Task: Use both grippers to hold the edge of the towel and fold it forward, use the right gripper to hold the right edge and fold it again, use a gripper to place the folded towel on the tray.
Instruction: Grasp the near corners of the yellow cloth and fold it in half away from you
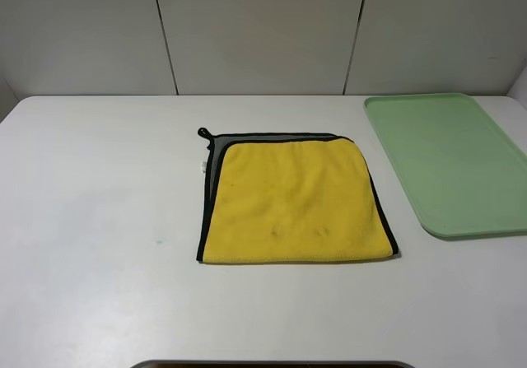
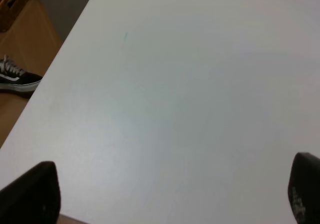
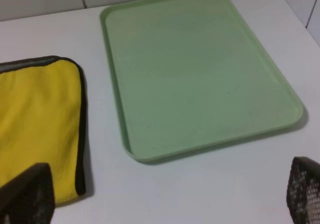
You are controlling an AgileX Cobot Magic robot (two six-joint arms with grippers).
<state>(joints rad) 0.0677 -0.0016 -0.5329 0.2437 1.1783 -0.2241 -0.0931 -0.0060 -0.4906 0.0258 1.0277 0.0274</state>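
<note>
Both spread wide and empty, left gripper (image 2: 175, 186) and right gripper (image 3: 167, 186) hang clear of the towel (image 1: 292, 203), seemingly once-folded beside the tray (image 1: 449, 162); next, probably, pinching its right edge (image 1: 380, 211) for fold two.

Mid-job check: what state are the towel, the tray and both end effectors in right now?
towel: flat on the table, doubled over, fold along the near edge, grey reverse peeking out at the left and far edges.
tray: flat on the table right of the towel, apart from it, nothing on it.
left end effector: open, holding nothing, over bare table.
right end effector: open, holding nothing, above the table by the tray and the towel's right edge.
</note>
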